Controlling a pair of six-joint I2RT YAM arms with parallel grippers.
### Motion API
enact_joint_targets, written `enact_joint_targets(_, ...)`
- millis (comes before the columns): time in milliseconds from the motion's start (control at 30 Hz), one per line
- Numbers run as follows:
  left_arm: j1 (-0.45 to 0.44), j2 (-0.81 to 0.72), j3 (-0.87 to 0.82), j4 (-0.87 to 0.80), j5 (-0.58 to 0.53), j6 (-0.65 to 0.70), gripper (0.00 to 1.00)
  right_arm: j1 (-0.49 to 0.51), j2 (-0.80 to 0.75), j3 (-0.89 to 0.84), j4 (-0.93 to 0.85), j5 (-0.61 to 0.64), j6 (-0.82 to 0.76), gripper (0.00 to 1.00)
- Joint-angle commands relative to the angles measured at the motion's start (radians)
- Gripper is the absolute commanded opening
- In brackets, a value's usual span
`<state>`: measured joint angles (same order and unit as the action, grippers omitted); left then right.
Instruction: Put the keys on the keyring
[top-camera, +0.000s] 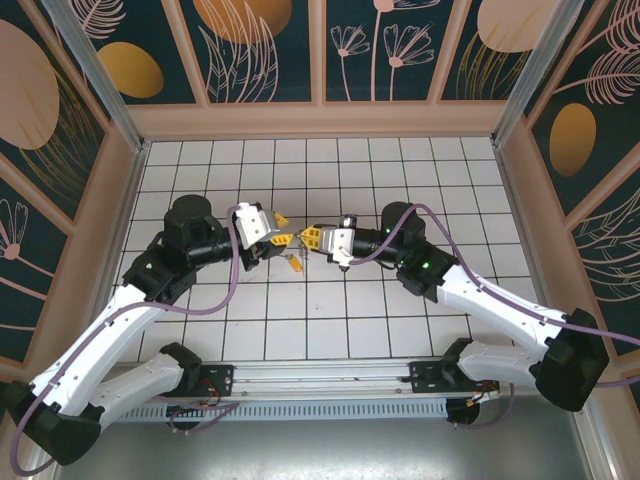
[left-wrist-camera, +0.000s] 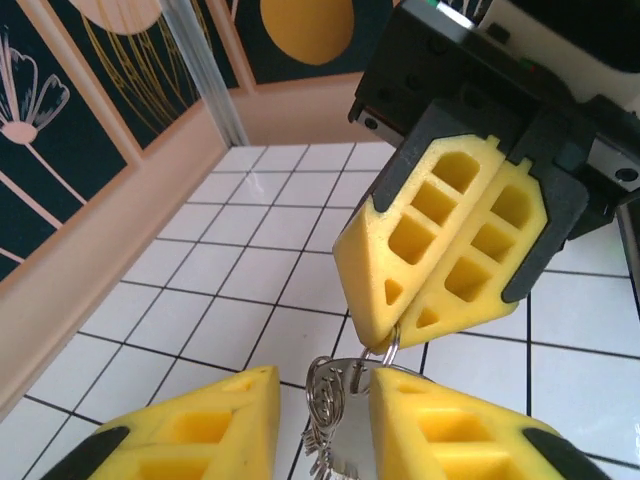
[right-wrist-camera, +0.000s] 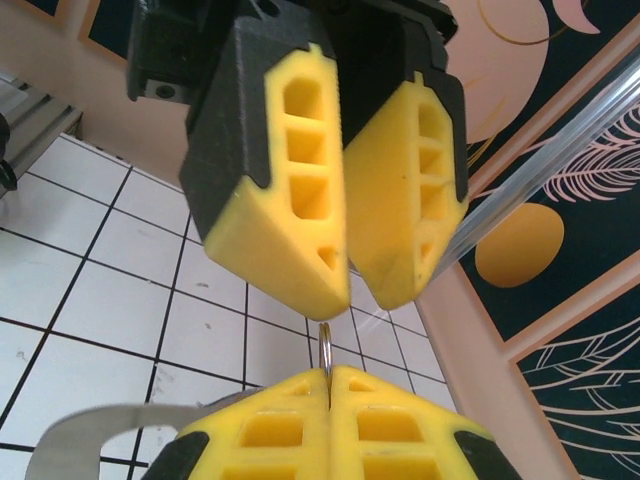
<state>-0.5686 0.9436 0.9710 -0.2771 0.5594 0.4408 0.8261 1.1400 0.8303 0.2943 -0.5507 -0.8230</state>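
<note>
1. The right gripper (right-wrist-camera: 330, 376) has its yellow honeycomb fingers pressed flat together. At their tips they pinch the keyring (right-wrist-camera: 325, 349), a thin silvery wire loop.
2. The left gripper (left-wrist-camera: 325, 380) stands partly open, its yellow fingers either side of a gap. I cannot tell whether either pad touches metal.
3. The keys (left-wrist-camera: 320, 445), small silvery metal pieces, dangle in that gap below a coil of wire. Their heads are too blurred to make out.
4. Both grippers meet tip to tip above the middle of the white tiled table (top-camera: 400, 330), somewhat nearer its far edge. The metalwork is held up off the tiles.
5. The ring is edge-on in the right wrist view, its plane in line with the seam of the right fingers. The keys' long axis appears to hang straight down toward the tiles.
6. The step in hand looks like catching a key to thread it:
   - Close the left fingers squarely on the flat of one key, not on the coil.
   - Keep the right grip steady so the ring does not twist.
   - Bring the key's hole to the ring's split end slowly.
</note>
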Motion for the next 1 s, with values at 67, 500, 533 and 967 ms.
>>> enact_joint_targets(67,-0.002,0.034,0.086,-0.118,0.020,0.107,0.24,0.008,0.009,0.078,-0.036,-0.029,-0.016,0.00)
enact_joint_targets(500,-0.002,0.016,0.093,-0.146,0.028,0.118,0.28,0.011,0.035,0.163,-0.160,0.009,0.003,0.00)
enact_joint_targets(533,-0.002,0.020,0.094,-0.146,0.033,0.115,0.28,0.011,0.038,0.170,-0.170,0.016,0.004,0.00)
enact_joint_targets(967,-0.002,0.037,0.095,-0.145,-0.037,0.110,0.32,-0.003,0.061,0.186,-0.216,0.089,0.023,0.00)
